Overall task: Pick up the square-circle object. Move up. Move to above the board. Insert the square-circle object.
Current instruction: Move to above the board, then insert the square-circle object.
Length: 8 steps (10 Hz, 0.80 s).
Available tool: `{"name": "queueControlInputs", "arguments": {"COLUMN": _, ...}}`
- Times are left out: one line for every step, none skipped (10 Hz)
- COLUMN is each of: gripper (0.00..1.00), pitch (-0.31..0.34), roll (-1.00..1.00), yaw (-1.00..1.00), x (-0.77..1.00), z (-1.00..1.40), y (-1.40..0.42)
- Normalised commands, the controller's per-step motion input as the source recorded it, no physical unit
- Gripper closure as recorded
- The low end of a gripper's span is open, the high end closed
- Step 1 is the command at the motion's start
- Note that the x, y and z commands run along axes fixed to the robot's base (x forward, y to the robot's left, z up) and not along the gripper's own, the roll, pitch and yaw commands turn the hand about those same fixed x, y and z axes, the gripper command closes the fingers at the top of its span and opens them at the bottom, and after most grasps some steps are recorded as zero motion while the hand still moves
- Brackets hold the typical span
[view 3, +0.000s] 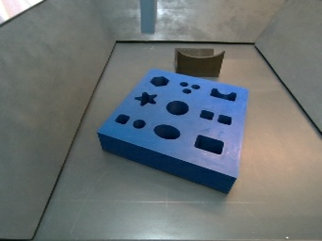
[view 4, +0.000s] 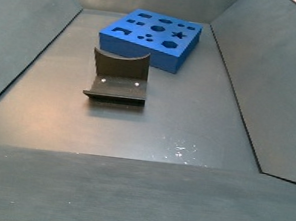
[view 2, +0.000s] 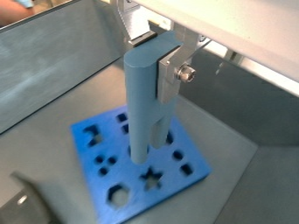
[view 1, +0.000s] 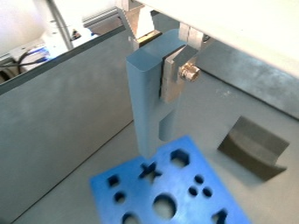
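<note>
The square-circle object, a tall pale steel-blue peg, hangs upright with my gripper shut on its upper end. In both wrist views a silver finger presses one flat side; the other finger sits behind the peg. The bright blue board with its shaped holes lies on the floor below. The peg's lower end hangs well above the board. In a side view only the peg's lower end shows, high above the far side of the board. My gripper is out of both side views.
The dark fixture stands on the floor just beyond the board, also seen as the fixture in front of the board. Grey sloping walls enclose the floor on all sides.
</note>
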Motion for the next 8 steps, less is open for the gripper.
{"name": "queueControlInputs", "arguments": {"gripper": 1.0, "pitch": 0.146, "roll": 0.04, "yaw": 0.01, "x": 0.12, "z": 0.04, "y": -0.34}}
{"name": "queueControlInputs", "arguments": {"gripper": 1.0, "pitch": 0.132, "roll": 0.04, "yaw": 0.01, "x": 0.11, "z": 0.03, "y": -0.23}}
{"name": "queueControlInputs", "arguments": {"gripper": 1.0, "pitch": 0.0, "roll": -0.01, "yaw": 0.0, "x": 0.0, "z": 0.0, "y": 0.0}}
{"name": "queueControlInputs", "arguments": {"gripper": 1.0, "pitch": 0.0, "roll": -0.01, "yaw": 0.0, "x": 0.0, "z": 0.0, "y": 0.0}}
{"name": "queueControlInputs", "arguments": {"gripper": 1.0, "pitch": 0.0, "roll": 0.01, "yaw": 0.0, "x": 0.0, "z": -0.01, "y": 0.0}}
{"name": "queueControlInputs", "arguments": {"gripper": 1.0, "pitch": 0.001, "roll": 0.04, "yaw": -0.18, "x": 0.0, "z": -0.05, "y": -0.03}}
{"name": "queueControlInputs", "arguments": {"gripper": 1.0, "pitch": 0.0, "roll": 0.02, "yaw": -0.92, "x": 0.01, "z": -0.17, "y": -0.12}}
{"name": "queueControlInputs", "arguments": {"gripper": 1.0, "pitch": 0.0, "roll": 0.0, "yaw": -1.0, "x": 0.0, "z": -0.26, "y": 0.0}}
